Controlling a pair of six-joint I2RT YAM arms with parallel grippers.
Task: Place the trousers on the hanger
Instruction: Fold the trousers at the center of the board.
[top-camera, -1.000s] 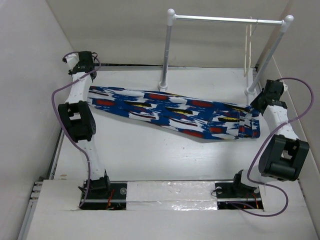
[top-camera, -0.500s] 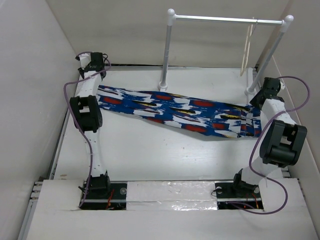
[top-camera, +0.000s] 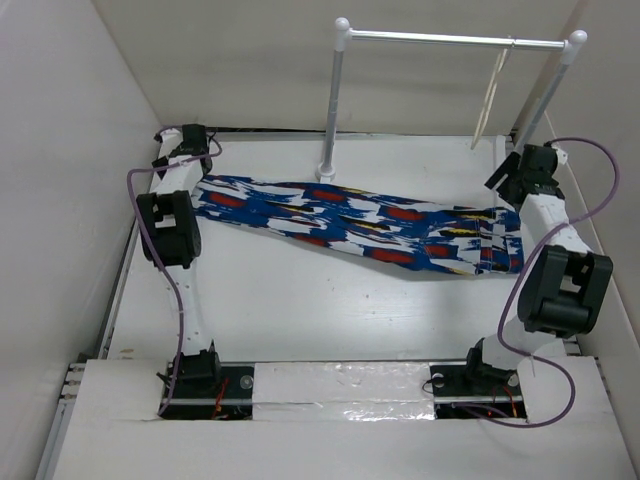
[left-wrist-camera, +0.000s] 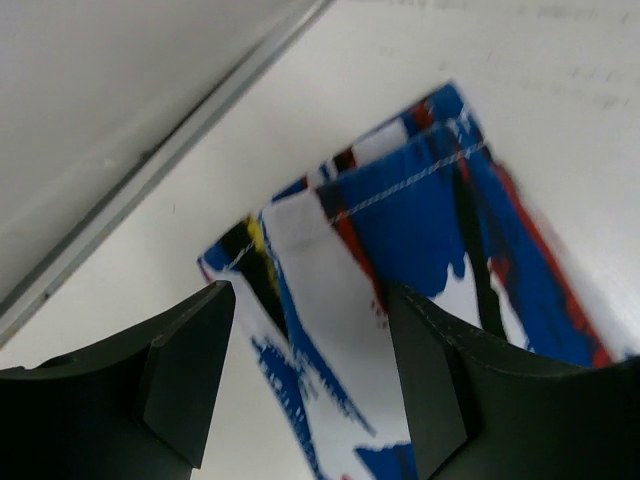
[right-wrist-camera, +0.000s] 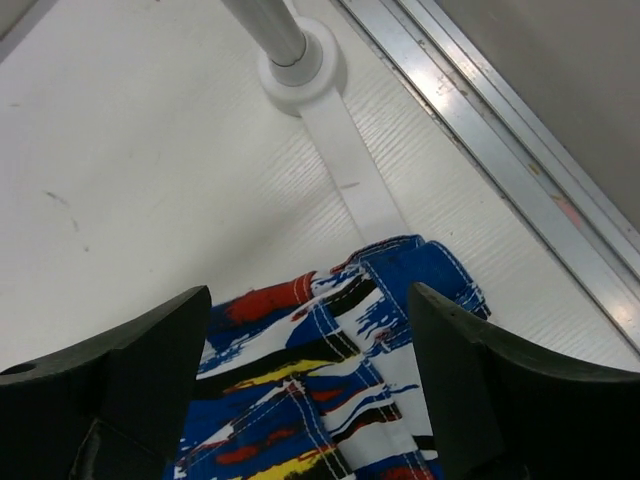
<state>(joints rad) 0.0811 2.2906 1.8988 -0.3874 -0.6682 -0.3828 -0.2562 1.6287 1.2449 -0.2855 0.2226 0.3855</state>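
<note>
The bright blue patterned trousers (top-camera: 360, 225) lie stretched flat across the table from far left to right. My left gripper (top-camera: 186, 141) hovers open over their left end. The left wrist view shows the hem (left-wrist-camera: 400, 230) lying free below the left gripper (left-wrist-camera: 310, 385), touching neither finger. My right gripper (top-camera: 508, 176) stands open above the right end. In the right wrist view the waistband (right-wrist-camera: 330, 330) lies on the table under the spread right gripper (right-wrist-camera: 312, 390). The pale hanger (top-camera: 490, 95) hangs tilted from the rail at the back right.
The white two-post rack (top-camera: 335, 100) with its metal rail (top-camera: 440, 39) stands at the far edge. One post foot (right-wrist-camera: 300, 60) is just beyond the waistband. Side walls close in on left and right, and a metal track (right-wrist-camera: 500, 130) runs along the right edge.
Both grippers have opened and let go of the trousers, which now lie loose on the table. The left gripper has moved down and the right one slightly back. The hanger has swung to a tilt.
</note>
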